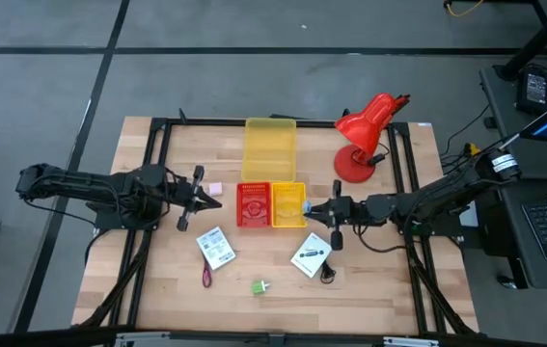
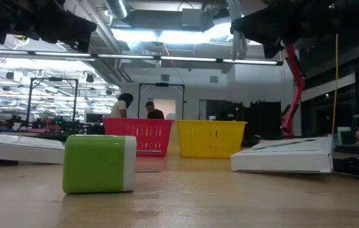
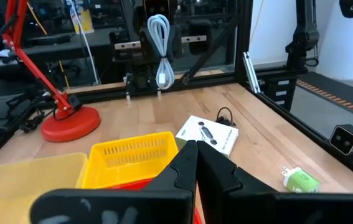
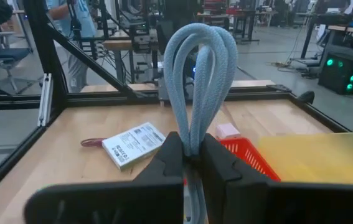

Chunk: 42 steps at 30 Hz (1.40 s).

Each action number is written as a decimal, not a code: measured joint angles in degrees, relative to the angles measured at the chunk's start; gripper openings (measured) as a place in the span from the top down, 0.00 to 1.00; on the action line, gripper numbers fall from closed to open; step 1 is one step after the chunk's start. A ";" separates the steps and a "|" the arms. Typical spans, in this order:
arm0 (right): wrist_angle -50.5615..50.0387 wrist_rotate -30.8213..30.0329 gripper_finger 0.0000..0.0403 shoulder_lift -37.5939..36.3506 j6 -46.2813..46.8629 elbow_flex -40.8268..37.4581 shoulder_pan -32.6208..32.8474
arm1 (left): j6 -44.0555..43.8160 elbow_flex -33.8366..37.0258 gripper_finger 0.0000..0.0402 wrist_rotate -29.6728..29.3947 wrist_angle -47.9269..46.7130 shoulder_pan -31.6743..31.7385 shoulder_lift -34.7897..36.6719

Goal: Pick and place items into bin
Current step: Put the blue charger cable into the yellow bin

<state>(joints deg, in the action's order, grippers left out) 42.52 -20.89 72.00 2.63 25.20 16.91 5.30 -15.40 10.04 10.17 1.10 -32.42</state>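
Observation:
My right gripper point(image 1: 315, 210) hovers at the right edge of the yellow basket point(image 1: 287, 204), shut on a pale coiled cable point(image 4: 195, 74) that also shows in the left wrist view point(image 3: 159, 43). My left gripper point(image 1: 213, 201) is shut and empty, left of the red basket point(image 1: 254, 204), just near of the pink cube point(image 1: 215, 188). On the table lie two white packets point(image 1: 217, 248) point(image 1: 310, 254), a dark red pen-like tool point(image 1: 206, 273), a green block point(image 1: 260, 286) point(image 2: 99, 163) and a black cable point(image 1: 329, 273). My right gripper pinches the bundled strands of the pale cable point(image 4: 192, 144) between its two fingers, coming in level from the table's right. The bundle is lifted clear and stands roughly upright, its loops point(image 4: 198, 43) rising above the fingers and more cable running down below them.
A yellow tray point(image 1: 269, 149) lies behind the two baskets. The red desk lamp point(image 1: 365, 135) stands at the far right, its base close to the right arm. A black frame point(image 1: 162, 173) borders the wooden table. People stand in the room beyond point(image 2: 125, 104).

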 joint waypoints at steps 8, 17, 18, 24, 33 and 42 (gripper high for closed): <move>-4.85 -1.71 0.97 6.30 2.63 6.23 0.00 | 0.00 0.00 0.99 0.07 0.32 0.00 0.02; -30.64 -12.59 0.97 10.25 21.03 20.50 1.49 | -0.02 0.00 0.99 1.31 0.33 0.00 0.02; -34.53 -14.34 0.97 10.51 23.66 22.30 1.78 | -0.04 0.00 0.99 1.67 0.35 0.00 0.02; -51.62 -16.98 0.97 14.86 36.01 33.49 2.14 | -2.95 0.02 0.99 1.83 0.26 0.00 0.02; -83.40 -16.93 0.97 27.41 52.96 53.08 0.52 | -4.41 0.02 0.99 1.70 0.11 0.00 0.02; -98.42 -16.53 0.97 36.07 61.57 64.20 -1.29 | -4.52 0.02 0.99 1.68 0.05 0.00 0.04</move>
<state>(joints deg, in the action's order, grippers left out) -55.90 -37.42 108.06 64.20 89.40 15.61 0.78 -15.38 11.73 10.23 1.10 -32.39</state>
